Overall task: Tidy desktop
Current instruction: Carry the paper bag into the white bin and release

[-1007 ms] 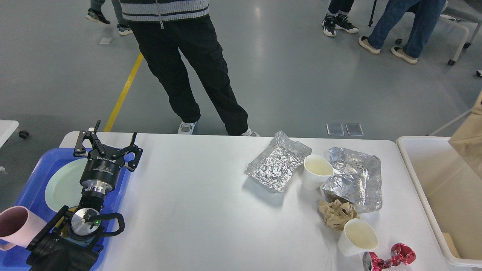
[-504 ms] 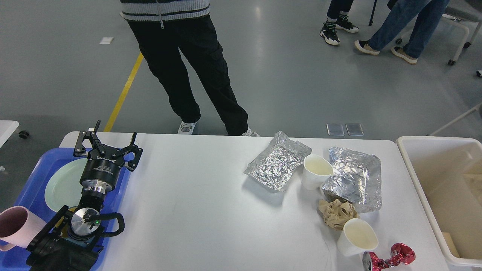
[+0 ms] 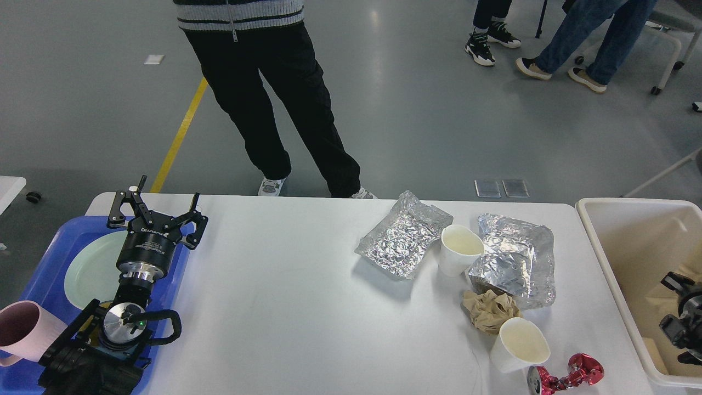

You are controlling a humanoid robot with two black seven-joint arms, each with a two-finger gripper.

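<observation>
Newly arrived at the right edge since the earlier frame: right tool, low inside the cream bin, where a brown paper piece hung a second ago; fingers too dark and cut off to judge, so cannot tell apart or together. Left tool unchanged, fingers spread wide, nothing held, hovering above blue tray with pale plate and pink mug.

Nearest on the worktop: crushed red can, then a tilted paper cup, crumpled brown paper. Further back: upright paper cup between two foil trays, right one touching the brown wad. Beyond, legs of a bystander.

Likely step: lifting clear of the bin, then fetching the next scrap. Best done rising straight above the bin wall first, taking the near can or cup, gripping lightly to avoid crushing or tipping.
</observation>
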